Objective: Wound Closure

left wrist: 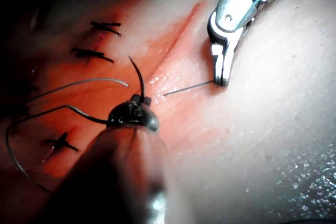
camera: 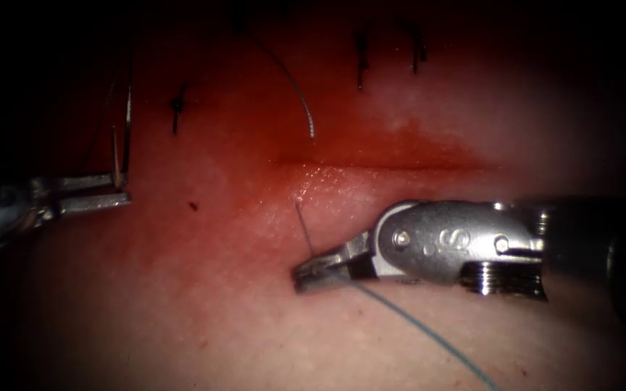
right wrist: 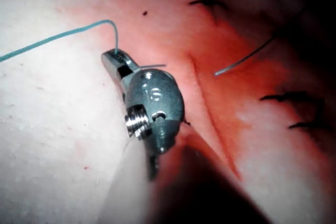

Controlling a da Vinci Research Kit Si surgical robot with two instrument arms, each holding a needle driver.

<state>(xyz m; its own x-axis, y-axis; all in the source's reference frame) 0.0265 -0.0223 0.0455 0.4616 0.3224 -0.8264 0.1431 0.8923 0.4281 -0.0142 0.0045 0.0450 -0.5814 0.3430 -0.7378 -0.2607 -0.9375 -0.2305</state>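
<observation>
Right pincer clamped on blue thread; left pincer clamped on needle.

The right pincer [camera: 320, 274] was closed on the thread [camera: 303, 228] at its jaw tips, on the near side of the cut [camera: 385, 164]; the thread came out of the tissue [camera: 182, 318] just short of the cut. Blue thread [camera: 429, 334] trailed from the jaws toward the near right. The left pincer [camera: 114, 190], at the far left, gripped the needle [camera: 126, 130]. Knotted stitches [camera: 360, 58] lay beyond the cut, amid red fluid [camera: 255, 130].
</observation>
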